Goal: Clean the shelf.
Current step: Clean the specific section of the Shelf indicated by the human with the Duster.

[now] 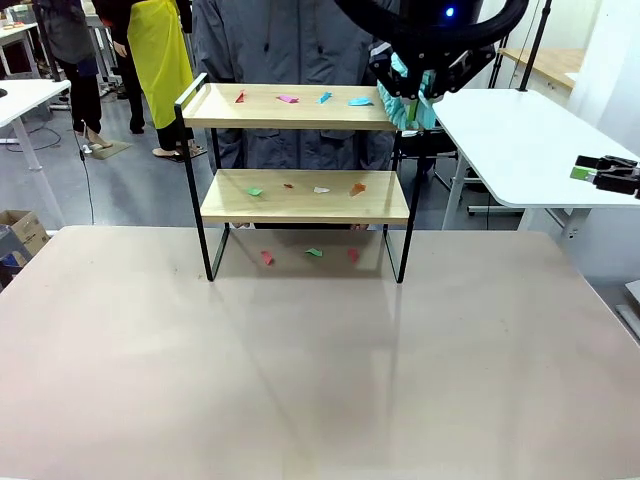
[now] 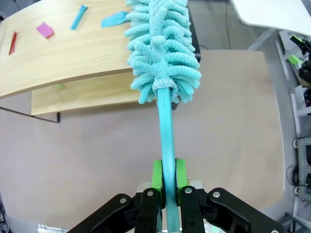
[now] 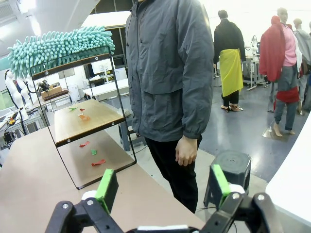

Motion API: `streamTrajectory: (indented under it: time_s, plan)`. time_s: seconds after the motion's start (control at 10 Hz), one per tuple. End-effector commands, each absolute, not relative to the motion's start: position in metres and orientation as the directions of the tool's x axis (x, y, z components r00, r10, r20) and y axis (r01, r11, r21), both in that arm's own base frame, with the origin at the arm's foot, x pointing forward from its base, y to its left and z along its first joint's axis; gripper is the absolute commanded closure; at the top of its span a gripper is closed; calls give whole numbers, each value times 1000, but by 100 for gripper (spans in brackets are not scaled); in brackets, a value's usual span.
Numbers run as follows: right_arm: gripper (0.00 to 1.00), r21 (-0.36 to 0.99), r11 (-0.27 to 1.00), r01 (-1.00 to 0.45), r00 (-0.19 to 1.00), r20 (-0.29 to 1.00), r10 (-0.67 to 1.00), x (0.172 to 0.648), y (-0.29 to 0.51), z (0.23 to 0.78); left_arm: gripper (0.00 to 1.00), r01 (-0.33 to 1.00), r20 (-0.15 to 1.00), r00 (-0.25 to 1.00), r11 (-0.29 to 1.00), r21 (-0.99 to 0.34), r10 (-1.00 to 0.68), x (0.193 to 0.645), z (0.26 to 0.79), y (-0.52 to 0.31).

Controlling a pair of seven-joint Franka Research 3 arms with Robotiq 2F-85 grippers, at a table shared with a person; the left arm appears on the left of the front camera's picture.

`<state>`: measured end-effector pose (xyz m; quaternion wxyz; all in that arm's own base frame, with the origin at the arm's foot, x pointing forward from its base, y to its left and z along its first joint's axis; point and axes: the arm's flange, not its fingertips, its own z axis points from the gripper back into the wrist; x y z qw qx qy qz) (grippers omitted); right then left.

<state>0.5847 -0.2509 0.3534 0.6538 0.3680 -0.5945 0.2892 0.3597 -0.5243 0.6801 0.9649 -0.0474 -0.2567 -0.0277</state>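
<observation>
Left gripper: green pads clamped on the thin teal handle of a duster, one pad on either side of the handle. The handle runs straight out from the fingers to a fluffy teal head. The head sits over the right end of the shelf, on its top board, and in the right wrist view it lies along the raised end rail; actual contact cannot be confirmed. The shelf is thus ahead of and below this gripper, at duster's length, standing on the far middle of the beige table. Right gripper: jaws spread wide, nothing between them, well apart from the shelf, off its right end. Paper scraps lie spread along the top board in red, magenta and teal, all left of the duster head. More lie on the lower board, and three on the table under the shelf. Behind the shelf a person in a grey jacket stands close, one hand hanging relaxed. A white side table stands to the right.
</observation>
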Motion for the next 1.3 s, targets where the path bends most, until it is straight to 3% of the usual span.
streamTrajectory:
  time_s: [0.0, 0.7, 1.2]
  plan:
    - [0, 132, 564, -815, 118, 991, -61, 586, -250, 356, 87, 69, 478, 877, 997, -30, -46, 368, 684, -504]
    - [0, 132, 564, -815, 118, 991, -61, 586, -250, 356, 87, 8, 422, 904, 991, 137, -66, 392, 666, -363]
    - [0, 132, 564, -815, 118, 991, -61, 586, -250, 356, 87, -89, 505, 860, 950, 299, -78, 382, 675, -280]
